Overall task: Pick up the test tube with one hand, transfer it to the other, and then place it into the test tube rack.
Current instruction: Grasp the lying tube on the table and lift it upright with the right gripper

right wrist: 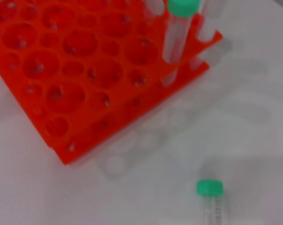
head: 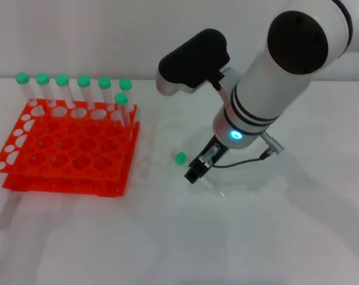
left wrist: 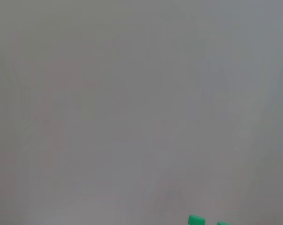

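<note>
The test tube lies on the white table; its green cap (head: 180, 158) shows just left of my right gripper (head: 195, 172), and its clear body runs under the gripper. In the right wrist view the tube (right wrist: 211, 199) lies flat with its cap toward the test tube rack (right wrist: 108, 125). The right gripper is low over the tube, a little above the table. The orange-red rack (head: 66, 181) stands at the left of the table. My left gripper is out of view.
Several green-capped tubes (head: 62, 89) stand upright in the rack's back row, and one (head: 122, 107) stands in the row in front of them. The left wrist view shows a blurred grey surface with two green caps (left wrist: 196, 220) at its edge.
</note>
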Available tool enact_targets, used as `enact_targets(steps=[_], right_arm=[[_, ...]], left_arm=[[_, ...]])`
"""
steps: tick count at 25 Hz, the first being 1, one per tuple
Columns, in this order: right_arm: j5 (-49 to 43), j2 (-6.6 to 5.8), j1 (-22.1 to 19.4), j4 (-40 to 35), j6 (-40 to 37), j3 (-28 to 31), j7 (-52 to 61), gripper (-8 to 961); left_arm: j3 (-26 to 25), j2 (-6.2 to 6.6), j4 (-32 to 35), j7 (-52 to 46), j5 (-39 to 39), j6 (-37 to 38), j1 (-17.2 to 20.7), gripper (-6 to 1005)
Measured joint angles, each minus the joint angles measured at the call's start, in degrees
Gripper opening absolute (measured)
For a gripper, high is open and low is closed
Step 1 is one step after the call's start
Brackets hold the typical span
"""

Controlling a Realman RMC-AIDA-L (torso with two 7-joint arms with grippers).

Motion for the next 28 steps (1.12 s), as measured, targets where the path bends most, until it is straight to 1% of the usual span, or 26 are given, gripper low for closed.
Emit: enact_targets(steps=[6,9,17,21,28], right_arm=[[2.26,0.0,-0.03,3.27,-2.27,-2.35,0.02,598],[2.67,0.0,0.07,4.33,-3.74,-4.21,0.08,598],[2.68,0.0,0.14,5.8,-4.15,-6.11,0.11,599],[2.85,0.0,0.2,6.28,-4.21,-7.33,0.12,560],[2.95,0.0,-0.2,6.73,-4.36,-7.36,0.14,497]], left_arm=[[-0.05,0.0,-0.02,-0.04,0.01,0.0,-0.14,832],[-0.05,0.0,-0.02,-0.07,0.01,0.0,-0.17,831],[-0.05,0.0,-0.03,-0.36,0.0,-0.05,-0.19,829],[-0.02,0.0,-0.49,-0.41,0.0,-0.05,-0.18,827],[-0.02,0.0,-0.65,-0.46,0.0,-0.06,-0.27,826]])
